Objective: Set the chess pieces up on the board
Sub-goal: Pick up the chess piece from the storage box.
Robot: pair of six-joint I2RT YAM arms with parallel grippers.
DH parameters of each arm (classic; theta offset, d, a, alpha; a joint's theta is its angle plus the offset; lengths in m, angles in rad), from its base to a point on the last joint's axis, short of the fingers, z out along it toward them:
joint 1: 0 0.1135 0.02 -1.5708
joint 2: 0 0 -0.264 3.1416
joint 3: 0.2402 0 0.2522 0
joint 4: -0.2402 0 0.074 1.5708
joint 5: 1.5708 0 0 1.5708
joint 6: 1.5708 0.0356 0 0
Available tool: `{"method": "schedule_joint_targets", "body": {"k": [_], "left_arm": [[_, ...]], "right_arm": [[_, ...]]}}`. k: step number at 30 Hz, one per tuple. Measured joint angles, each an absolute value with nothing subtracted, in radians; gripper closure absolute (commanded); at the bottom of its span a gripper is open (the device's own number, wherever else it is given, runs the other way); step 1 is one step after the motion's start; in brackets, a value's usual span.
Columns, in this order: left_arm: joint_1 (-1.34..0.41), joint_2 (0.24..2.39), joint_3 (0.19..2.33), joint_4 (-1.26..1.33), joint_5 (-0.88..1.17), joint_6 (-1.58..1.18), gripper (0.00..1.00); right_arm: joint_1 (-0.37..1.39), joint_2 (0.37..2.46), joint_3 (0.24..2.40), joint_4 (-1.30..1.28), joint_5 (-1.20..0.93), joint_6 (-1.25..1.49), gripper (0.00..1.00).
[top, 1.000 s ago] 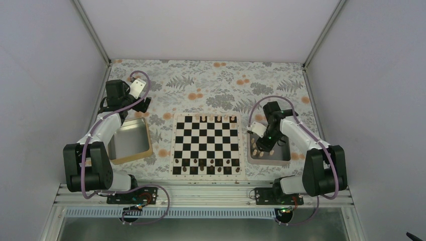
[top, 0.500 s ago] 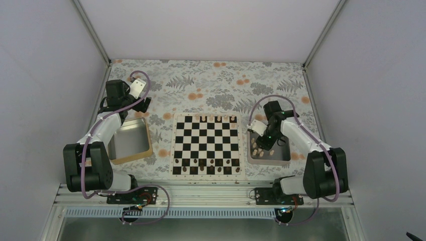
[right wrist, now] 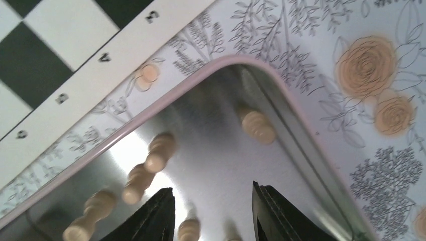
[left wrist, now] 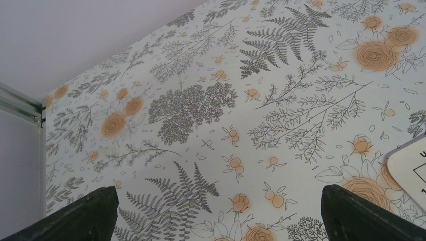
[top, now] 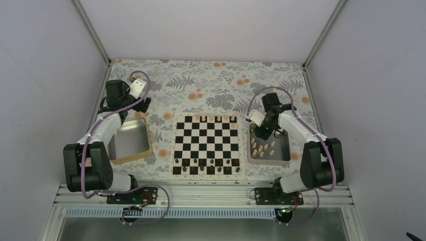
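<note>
Pale chess pieces (top: 263, 148) lie loose in the steel tray (top: 269, 162) just right of the board (top: 206, 145), handy for the right gripper (right wrist: 213, 196) hovering above them, fingers part-open and empty, likely choosing one. The left gripper (left wrist: 218, 190) sits wide open, well aside.

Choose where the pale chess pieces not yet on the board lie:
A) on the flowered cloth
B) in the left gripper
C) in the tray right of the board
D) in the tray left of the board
C: the pale pieces lie scattered in the steel tray right of the board.
</note>
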State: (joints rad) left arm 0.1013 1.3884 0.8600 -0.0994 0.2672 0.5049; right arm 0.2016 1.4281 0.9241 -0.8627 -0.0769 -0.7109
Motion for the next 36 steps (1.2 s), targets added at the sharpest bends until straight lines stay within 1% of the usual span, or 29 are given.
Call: {"method": "schedule_joint_targets", "body": {"k": [5, 23, 31, 36], "left_arm": [[0.101, 1.388, 0.860, -0.099, 0.267, 0.505, 0.00], [0.101, 1.400, 0.860, -0.099, 0.267, 0.505, 0.00], [0.101, 1.409, 0.860, -0.099, 0.267, 0.505, 0.00], [0.101, 1.417, 0.860, -0.099, 0.266, 0.505, 0.00]], "right_arm": [[0.202, 1.486, 0.946, -0.818, -0.056, -0.698, 0.60], [0.202, 1.593, 0.976, -0.743, -0.044, -0.689, 0.61], [0.202, 1.608, 0.981, -0.718, -0.042, -0.687, 0.71], [0.202, 1.612, 0.982, -0.708, -0.043, -0.688, 0.71]]}}
